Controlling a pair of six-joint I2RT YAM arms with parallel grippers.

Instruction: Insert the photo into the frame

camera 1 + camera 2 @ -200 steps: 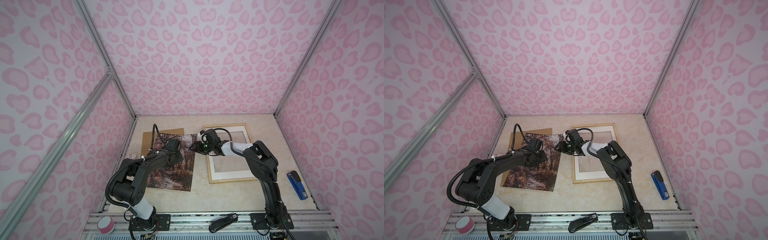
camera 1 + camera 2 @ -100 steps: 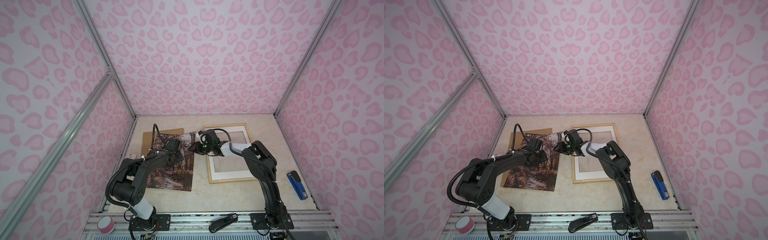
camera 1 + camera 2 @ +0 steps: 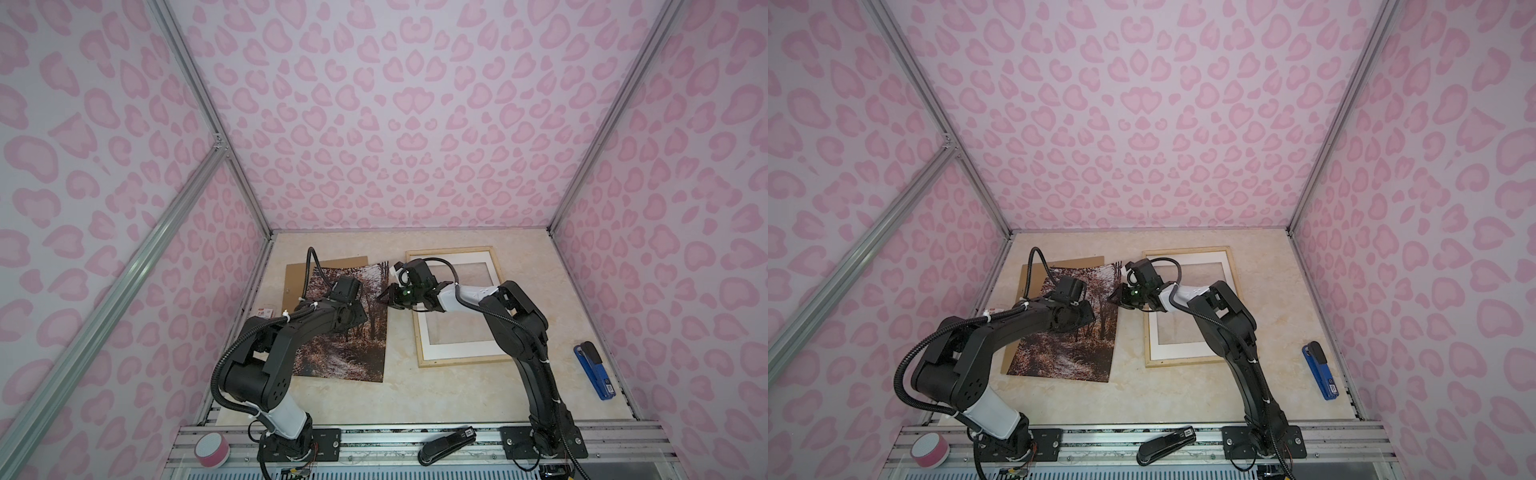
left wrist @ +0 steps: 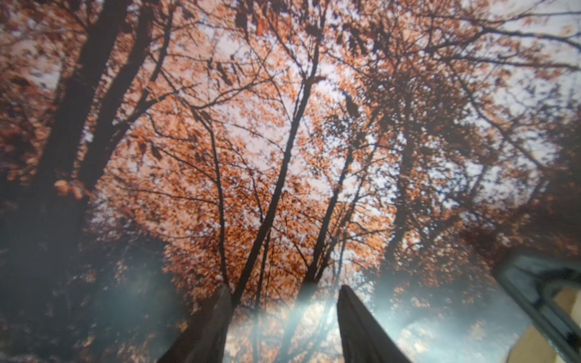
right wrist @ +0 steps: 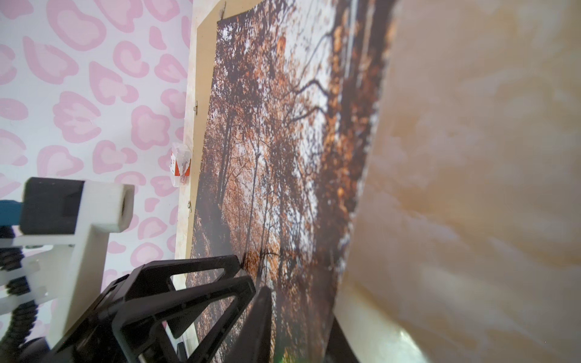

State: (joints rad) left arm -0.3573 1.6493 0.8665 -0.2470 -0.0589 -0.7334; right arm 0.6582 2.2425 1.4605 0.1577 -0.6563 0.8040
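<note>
The photo (image 3: 349,357) (image 3: 1067,353), an autumn forest print, lies face up on the table, left of the frame (image 3: 451,251) (image 3: 1185,249) of pale wood. My left gripper (image 4: 284,290) points down onto the photo (image 4: 283,141). It is open, with both fingertips close against the print and nothing between them. My right gripper (image 3: 380,296) (image 3: 1111,297) reaches across to the photo's right edge. In the right wrist view this gripper (image 5: 301,305) is closing on that edge of the photo (image 5: 276,157), one finger on its face and one beneath. The far right corner is slightly raised.
A white mat border (image 3: 453,345) lies inside the frame. A brown backing board (image 3: 299,274) sticks out from under the photo. A small packet (image 3: 264,311) sits by the left wall and a blue stapler (image 3: 594,372) at the right. A black stapler (image 3: 446,442) and a pink tape roll (image 3: 212,449) rest on the front rail.
My right gripper has slid a little left onto the photo's right edge and its jaws are closing on it. The left arm has not moved.
</note>
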